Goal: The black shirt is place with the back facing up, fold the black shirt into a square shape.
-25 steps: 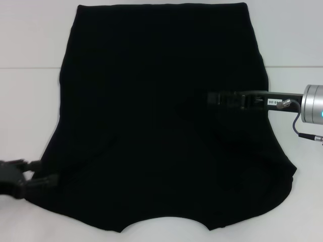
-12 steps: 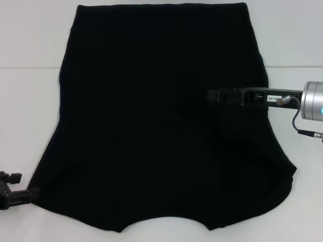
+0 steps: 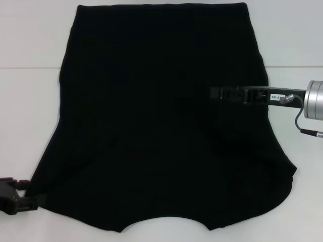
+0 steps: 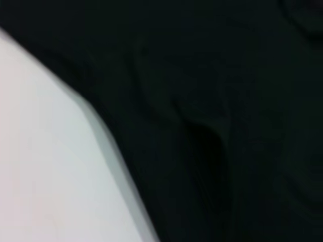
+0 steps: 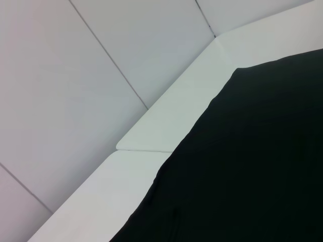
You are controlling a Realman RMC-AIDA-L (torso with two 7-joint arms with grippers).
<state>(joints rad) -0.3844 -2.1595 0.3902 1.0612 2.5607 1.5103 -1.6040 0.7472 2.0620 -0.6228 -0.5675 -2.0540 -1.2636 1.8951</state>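
Observation:
The black shirt [image 3: 151, 111] lies flat on the white table [image 3: 25, 111], hem at the far side and the curved neckline at the near edge. My left gripper [image 3: 35, 200] is low at the near left, right at the shirt's near-left corner. My right gripper [image 3: 214, 94] reaches in from the right and hovers over the shirt's right half. The left wrist view is filled by the shirt [image 4: 227, 101], with a soft crease and a strip of table [image 4: 45, 176]. In the right wrist view, the shirt [image 5: 252, 161] shows its far edge on the table [image 5: 166, 121].
Bare white table surrounds the shirt on the left, right and far sides. A seam line runs across the table [image 3: 20, 68]. Behind the table stands a pale panelled wall [image 5: 75, 101]. The right arm's silver wrist [image 3: 315, 100] and cable hang beside the shirt's right edge.
My left gripper has moved lower at the shirt's near-left corner. My right gripper has slid slightly to the right. The shirt lies unchanged.

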